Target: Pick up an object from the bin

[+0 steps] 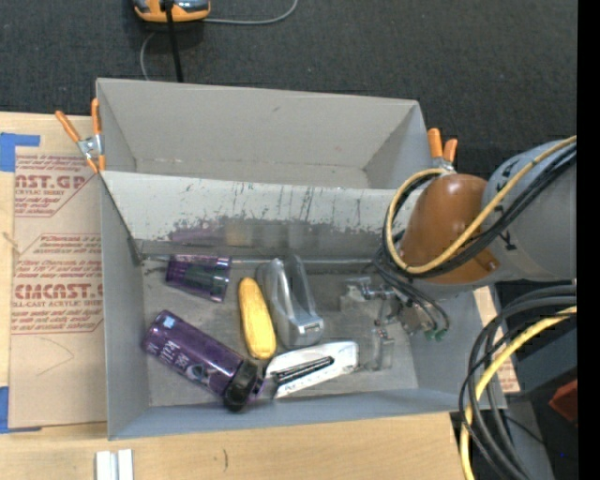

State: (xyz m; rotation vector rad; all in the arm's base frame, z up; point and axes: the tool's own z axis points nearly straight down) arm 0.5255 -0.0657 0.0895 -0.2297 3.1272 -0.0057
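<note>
The gripper (380, 323) is seen against the grey floor of the bin (253, 122), and its metal parts blend with that floor so far that its outline cannot be traced. The bin's right wall is largely hidden by the arm's orange cover (450, 230) and looped cables (398, 202). The arm itself is cut off toward the view's right. The print on the purple bottle (183, 349) and on the white, black-striped object (314, 366) is too small to be read. Where that object meets the bottle's black cap (241, 386), it cannot be told which overlaps. The silver thing (292, 298) beside the yellow one (256, 317) cannot be identified. An orange-and-black item (171, 8) is cut off by the top edge.
</note>
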